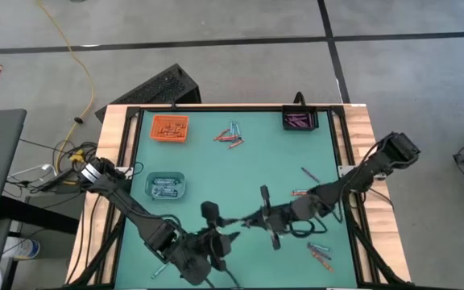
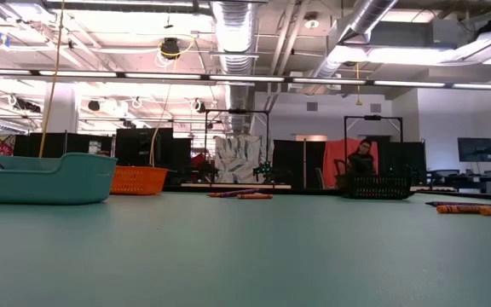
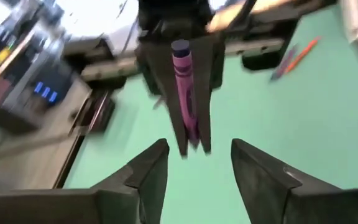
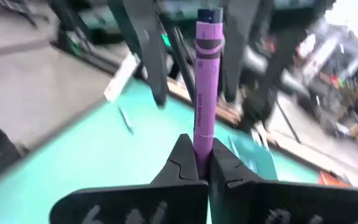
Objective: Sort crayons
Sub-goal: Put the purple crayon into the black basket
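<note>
I see my two hands meeting over the near middle of the green bench. My right hand is closed tight on a purple crayon; the crayon sticks straight out past its fingers. My left hand faces it with its fingers spread wide, and nothing is between them. From the left wrist I can see the same purple crayon held in the other hand just in front of my open fingers.

More crayons lie flat on the bench. A small bunch sits near the far edge, between the orange tray and the black tray. A few more lie near the right front corner, close to the bench edge. One lies alone on the right side, and another is just beside my right arm.

The teal tray sits on the left side with crayons in it. The orange tray is in the far left corner and the black tray is in the far right corner, both right up against the far rim.

The middle of the bench, between the trays and my hands, is bare green. From the low view the front of the bench is flat and open.
</note>
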Tool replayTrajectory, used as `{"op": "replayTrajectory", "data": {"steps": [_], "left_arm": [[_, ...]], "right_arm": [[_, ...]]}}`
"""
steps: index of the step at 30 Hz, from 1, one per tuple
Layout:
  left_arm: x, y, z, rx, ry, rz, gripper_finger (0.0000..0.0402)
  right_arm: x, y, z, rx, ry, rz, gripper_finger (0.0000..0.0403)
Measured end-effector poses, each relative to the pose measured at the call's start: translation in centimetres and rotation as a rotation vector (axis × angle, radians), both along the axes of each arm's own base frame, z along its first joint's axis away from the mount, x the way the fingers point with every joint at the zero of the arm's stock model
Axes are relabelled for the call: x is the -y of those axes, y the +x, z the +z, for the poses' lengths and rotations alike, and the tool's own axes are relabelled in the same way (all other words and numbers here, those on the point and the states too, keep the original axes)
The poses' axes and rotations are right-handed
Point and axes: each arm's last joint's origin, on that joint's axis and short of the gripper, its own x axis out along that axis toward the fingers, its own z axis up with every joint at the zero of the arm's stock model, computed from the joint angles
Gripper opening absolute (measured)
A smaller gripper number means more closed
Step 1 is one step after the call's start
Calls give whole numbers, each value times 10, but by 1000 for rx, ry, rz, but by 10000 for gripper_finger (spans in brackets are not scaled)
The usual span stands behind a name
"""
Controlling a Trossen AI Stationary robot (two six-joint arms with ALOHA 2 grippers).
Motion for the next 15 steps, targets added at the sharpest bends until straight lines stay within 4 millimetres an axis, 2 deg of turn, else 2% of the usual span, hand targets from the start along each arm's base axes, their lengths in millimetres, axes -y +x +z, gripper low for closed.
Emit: {"op": "replayTrajectory", "data": {"steps": [4,8,15], "left_arm": [[-10,-9,-28,-52,10,128,170],[-19,-13,-60,-92,37,175,169],[-42,-18,-117,-139,83,204,169]], "right_arm": [[31,12,-10,-105,-8,-109,1],[69,21,-18,-194,-2,-221,1],[148,18,-24,-365,4,-415,1]]}}
